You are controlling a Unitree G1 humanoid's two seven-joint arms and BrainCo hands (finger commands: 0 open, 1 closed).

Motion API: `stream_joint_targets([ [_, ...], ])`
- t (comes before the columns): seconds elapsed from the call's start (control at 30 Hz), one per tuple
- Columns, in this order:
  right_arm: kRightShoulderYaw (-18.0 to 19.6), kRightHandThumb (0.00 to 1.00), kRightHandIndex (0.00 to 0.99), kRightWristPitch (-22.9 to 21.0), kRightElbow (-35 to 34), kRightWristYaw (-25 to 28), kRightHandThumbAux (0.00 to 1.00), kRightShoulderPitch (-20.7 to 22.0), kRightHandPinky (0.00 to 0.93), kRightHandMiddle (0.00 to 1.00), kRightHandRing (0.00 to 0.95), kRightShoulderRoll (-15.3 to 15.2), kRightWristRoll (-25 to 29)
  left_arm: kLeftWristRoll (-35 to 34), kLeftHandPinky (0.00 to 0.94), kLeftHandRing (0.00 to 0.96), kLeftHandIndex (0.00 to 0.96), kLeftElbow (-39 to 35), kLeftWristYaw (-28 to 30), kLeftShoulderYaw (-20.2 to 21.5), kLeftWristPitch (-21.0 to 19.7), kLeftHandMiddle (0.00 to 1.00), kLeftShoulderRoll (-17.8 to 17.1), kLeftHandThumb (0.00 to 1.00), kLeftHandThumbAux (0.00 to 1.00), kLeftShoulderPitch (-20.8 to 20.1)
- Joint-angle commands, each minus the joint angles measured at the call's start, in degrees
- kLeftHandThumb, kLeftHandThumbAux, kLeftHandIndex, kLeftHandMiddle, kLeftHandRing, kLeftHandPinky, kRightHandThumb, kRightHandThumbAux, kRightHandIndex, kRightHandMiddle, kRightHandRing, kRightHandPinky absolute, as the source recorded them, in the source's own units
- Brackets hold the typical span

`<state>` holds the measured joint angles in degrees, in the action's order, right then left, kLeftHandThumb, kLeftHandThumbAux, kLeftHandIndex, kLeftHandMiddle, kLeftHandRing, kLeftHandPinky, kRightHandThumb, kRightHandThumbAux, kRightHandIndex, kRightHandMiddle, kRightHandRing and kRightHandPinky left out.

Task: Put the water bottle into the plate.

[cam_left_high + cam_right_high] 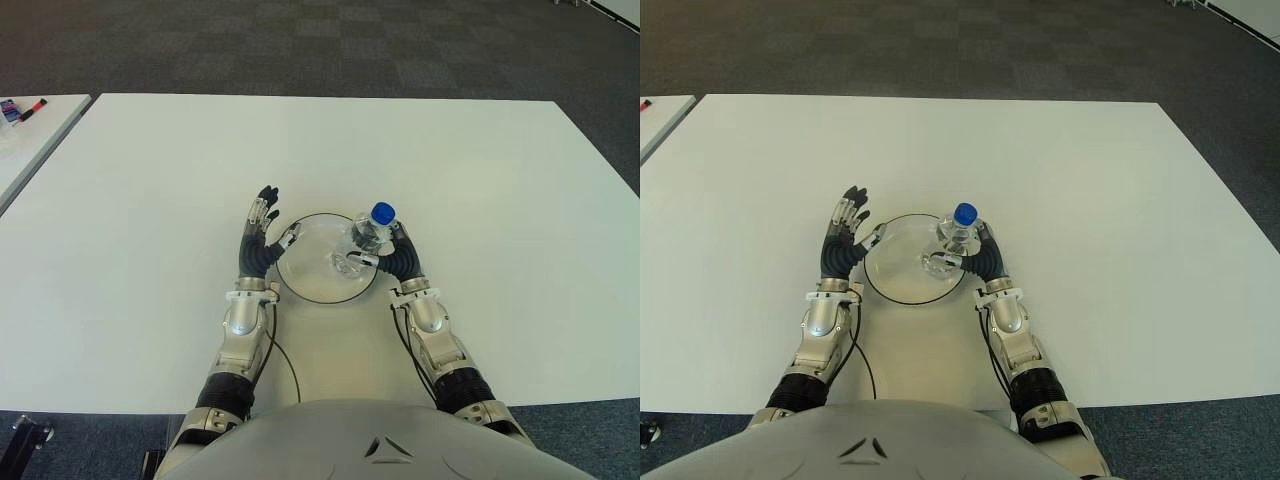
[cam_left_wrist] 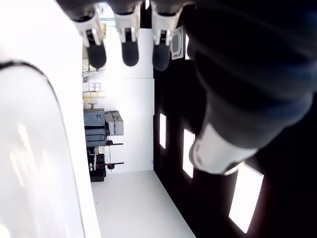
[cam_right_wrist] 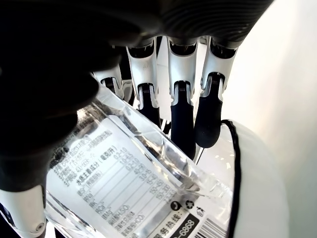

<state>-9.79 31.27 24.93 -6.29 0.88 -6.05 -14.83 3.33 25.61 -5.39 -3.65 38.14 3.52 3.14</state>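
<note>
On the white tabletop (image 1: 150, 200) a round white plate (image 1: 310, 275) with a thin dark rim sits just in front of the robot's torso, between its two hands. The right hand (image 1: 392, 252) is at the plate's right edge, and its fingers (image 3: 181, 121) are wrapped around a clear water bottle (image 1: 368, 238) with a blue cap (image 1: 382, 212). The bottle stands roughly upright, leaning a little, over the right part of the plate, its cap uppermost and its lower end down inside the rim; whether the base already touches the plate's surface cannot be told. The right wrist view shows the grasp from close by: four dark-tipped fingers curl across the far side of the transparent body, the thumb presses the near side, and the printed label (image 3: 104, 183) with small text and a barcode faces the camera, with the plate's dark rim showing beyond it. The left hand (image 1: 260, 240) shows at the plate's left edge, palm turned toward the plate, its fingers (image 2: 130, 49) stretched out straight and spread, holding nothing; its thumb reaches toward the rim. At the far left, on the edge of a second white surface (image 1: 40, 135), lie a few small items, among them what looks like a pen (image 1: 33, 108) with red on it. Dark carpeted floor (image 1: 300, 45) runs beyond the far edge.
</note>
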Motion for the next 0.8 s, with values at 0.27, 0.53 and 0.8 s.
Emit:
stream_joint_targets([
  [0.27,-0.26,0.76,0.265,-2.53,1.41,2.1,0.585,-0.91,0.453,0.376,0.398,-1.31,-0.33,0.39,0.119,0.093,0.081,-0.84,-0.24,-0.98,-1.84,0.11,2.07,0.278,0.84,0.23],
  [0.53,-0.34,0.682,0.185,-5.92,0.01,4.35,0.522,-1.08,0.406,0.29,0.348,-2.0,-0.14,0.55,0.116,0.089,0.079,-1.02,-0.4,-1.16,-2.31,0.109,2.11,0.271,0.838,0.27],
  [0.8,-0.13,0.643,0.167,-8.01,-1.4,5.53,0.515,-1.49,0.401,0.269,0.329,-2.28,-0.05,0.58,0.115,0.085,0.076,-1.16,-0.68,-1.5,-2.75,0.107,2.07,0.263,0.836,0.34],
])
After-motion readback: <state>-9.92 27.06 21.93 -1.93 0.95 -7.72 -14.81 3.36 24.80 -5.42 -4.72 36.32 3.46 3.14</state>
